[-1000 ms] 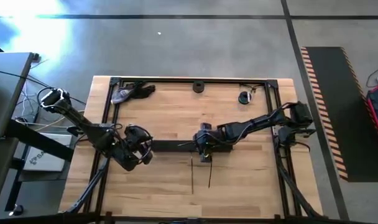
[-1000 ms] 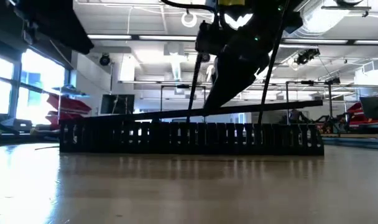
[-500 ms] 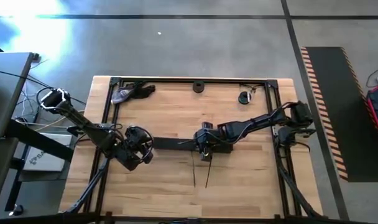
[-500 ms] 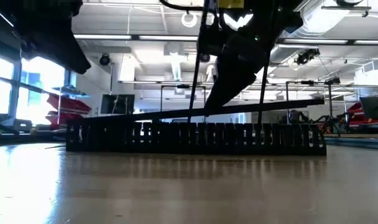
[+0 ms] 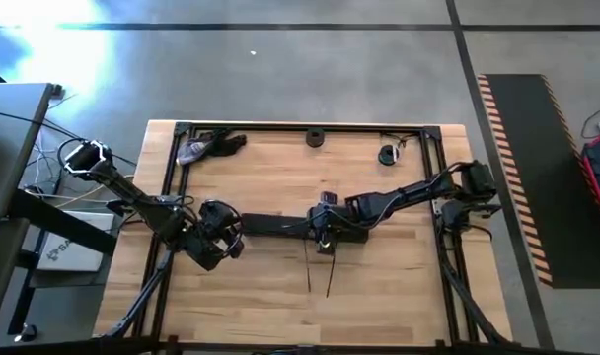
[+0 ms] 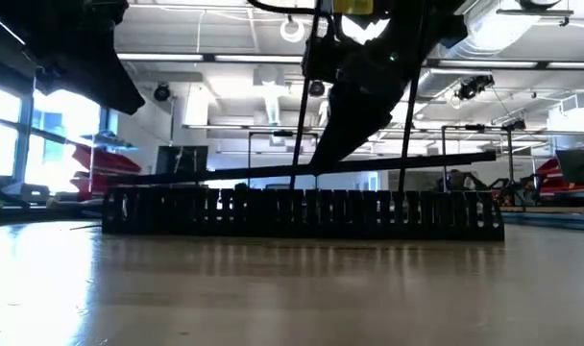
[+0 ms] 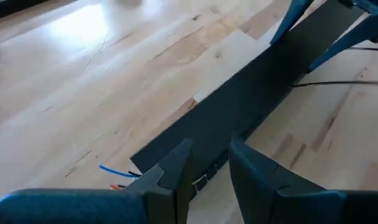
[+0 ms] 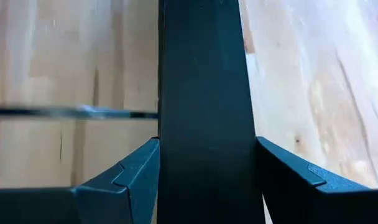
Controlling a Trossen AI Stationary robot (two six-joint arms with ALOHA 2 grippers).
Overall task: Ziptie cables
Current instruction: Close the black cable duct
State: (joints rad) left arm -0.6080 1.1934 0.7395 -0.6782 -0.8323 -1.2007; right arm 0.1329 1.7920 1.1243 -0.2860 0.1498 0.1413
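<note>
High view: the right gripper (image 5: 325,228) sits mid-table over the long black slotted plastic duct (image 5: 280,226); two thin black zip ties (image 5: 320,274) hang in much the same place as a second ago. The left gripper (image 5: 224,230) has edged toward the duct's end.

Low view: a flat black lid strip (image 6: 321,169) tilts above the duct, lifted slightly, so the channel is opening.

Left wrist view: jaws spread, straddling the duct's end, where thin blue and orange cables (image 7: 117,174) poke out.

Right wrist view: jaws pinch the lid. Bare wooden table (image 5: 399,296) lies all round.
</note>
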